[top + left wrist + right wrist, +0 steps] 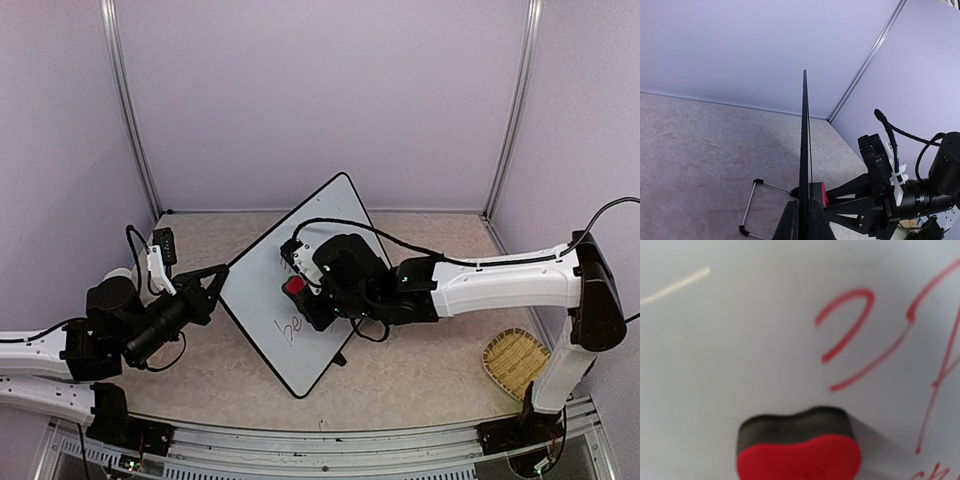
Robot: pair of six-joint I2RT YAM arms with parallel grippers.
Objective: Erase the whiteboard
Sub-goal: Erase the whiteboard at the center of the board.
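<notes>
Whiteboard: white rectangular whiteboard with a thin black frame [255,297], standing on its edge and leaning back at the middle of the speckled beige desk [420,362]; handwriting remains on its lower part.
Handling: probably light, stiff and slick-faced, so it is likely to tip or skid when pressed. Hold it by the frame edge, not the face.
Left claw [222,272]: pinched narrow on the whiteboard's left edge.
Right claw [298,291]: closed on a red, black-felted eraser [800,450], with the felt against the face.
</notes>
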